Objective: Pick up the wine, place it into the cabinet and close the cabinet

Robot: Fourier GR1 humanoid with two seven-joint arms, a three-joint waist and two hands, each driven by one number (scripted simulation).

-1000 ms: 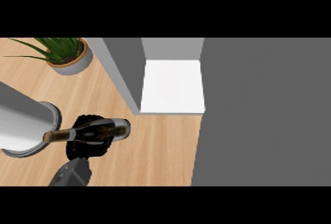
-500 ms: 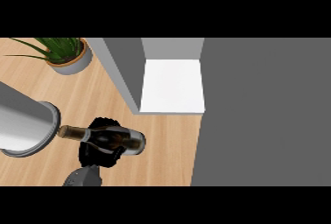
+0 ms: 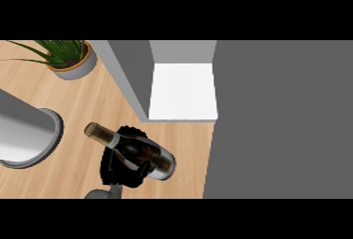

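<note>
The wine bottle [image 3: 138,150] is dark with a tan neck and a silvery base. It lies tilted over the wooden counter, neck pointing up-left. My left hand [image 3: 121,170] is shut on it from below, black fingers curled round its body. The open cabinet stands just up-right of the bottle, showing a white inner floor [image 3: 183,91] and a grey side wall [image 3: 131,74]. A large grey cabinet panel [image 3: 283,116] fills the right of the view. My right hand shows nowhere.
A big grey cylinder with a rim [image 3: 24,140] stands at the left edge, close to the bottle's neck. A potted plant [image 3: 69,58] sits at the back left. Bare wood counter [image 3: 189,140] lies between the bottle and the cabinet.
My left hand has carried the bottle rightward, away from the grey cylinder and closer to the cabinet opening. The bottle has turned from nearly level to slanted, base toward the lower right.
</note>
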